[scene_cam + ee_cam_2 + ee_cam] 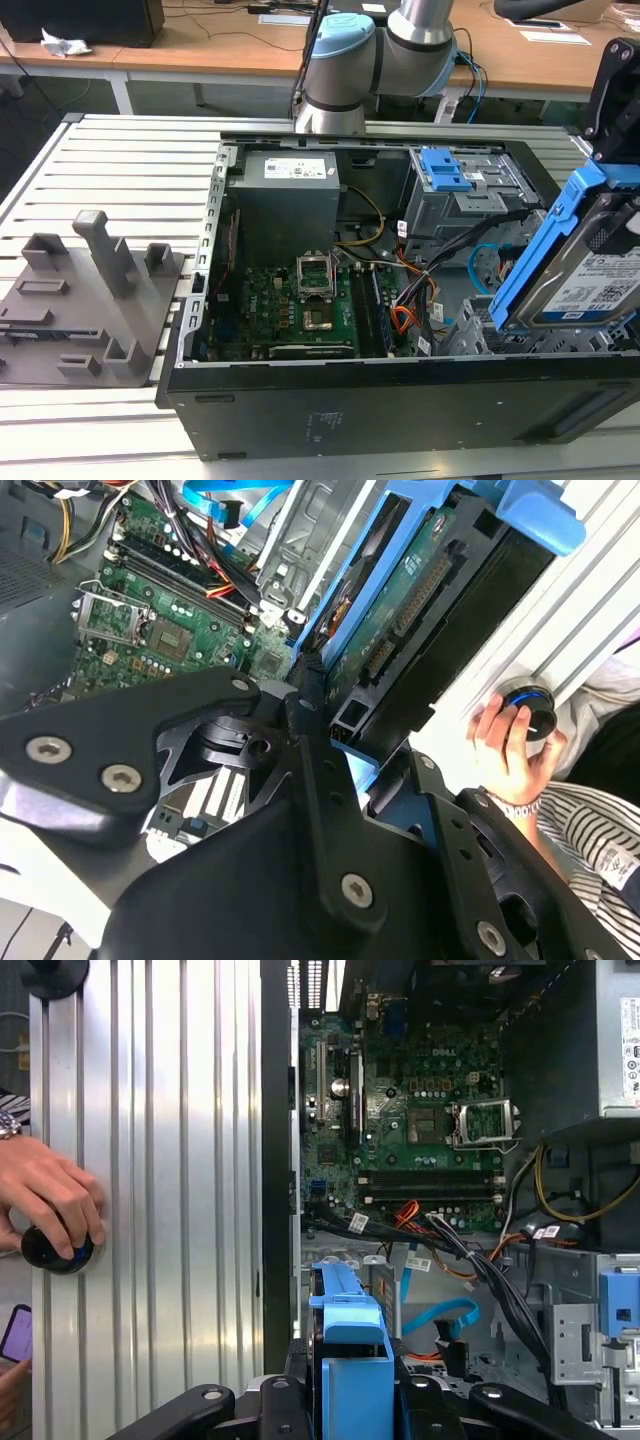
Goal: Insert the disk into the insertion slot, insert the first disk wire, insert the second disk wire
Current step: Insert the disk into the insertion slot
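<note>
At the exterior view's right end of the open computer case (pixel 400 400), item one: the disk (pixel 585 275), silver metal with a white label, clipped in a bright blue carrier frame, held tilted in the air with its lower end over the case's near corner. The gripper (pixel 612 140), black, is closed on the upper end of that carrier; in the first wrist view the blue frame (pixel 352 1360) sits between the gripper's black parts. The insertion slot (pixel 472 335), a grey perforated cage, lies in that same near corner, just under the disk's lower end; the disk is not yet in it, and contact cannot be told. Behind the slot, toward the case's far edge, is a taller grey drive bay (pixel 455 215) with a blue latch (pixel 445 168) on top. A green motherboard (pixel 295 305) lies on the case floor at mid-length, with a grey power supply (pixel 285 195) at the far edge. A loose blue cable (pixel 440 1315) lies near the bay. The case rests on a slatted aluminium table (pixel 120 150). A grey fixture (pixel 90 290) stands at the table's end on the exterior view's left, and the arm (pixel 345 60) stands at the far edge. A person's hand (pixel 45 1195) rests on a black knob (pixel 58 1250) at the table's edge. The second wrist view shows the hand's striped sleeve (pixel 575 830).
</note>
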Robot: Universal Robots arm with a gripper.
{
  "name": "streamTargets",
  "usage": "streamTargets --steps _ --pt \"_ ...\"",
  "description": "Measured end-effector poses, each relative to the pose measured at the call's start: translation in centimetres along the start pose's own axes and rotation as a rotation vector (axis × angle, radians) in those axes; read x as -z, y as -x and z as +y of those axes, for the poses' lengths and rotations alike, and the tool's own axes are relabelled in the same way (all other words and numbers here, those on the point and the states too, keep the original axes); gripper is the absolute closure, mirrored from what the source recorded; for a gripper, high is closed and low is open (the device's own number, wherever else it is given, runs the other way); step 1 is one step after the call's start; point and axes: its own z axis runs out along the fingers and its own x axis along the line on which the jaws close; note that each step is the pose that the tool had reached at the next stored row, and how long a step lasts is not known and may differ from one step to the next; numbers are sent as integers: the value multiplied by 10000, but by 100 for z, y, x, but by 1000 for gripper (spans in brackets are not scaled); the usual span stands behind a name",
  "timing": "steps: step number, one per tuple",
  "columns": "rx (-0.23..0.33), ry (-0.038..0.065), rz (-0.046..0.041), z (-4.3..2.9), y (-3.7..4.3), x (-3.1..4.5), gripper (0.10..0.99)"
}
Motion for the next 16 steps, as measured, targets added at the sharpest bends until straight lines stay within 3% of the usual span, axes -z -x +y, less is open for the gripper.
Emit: streamTargets --steps 10,16 --pt "0 0 0 -11 26 -91 722" --pt "0 -1 -2 -9 182 -109 722"
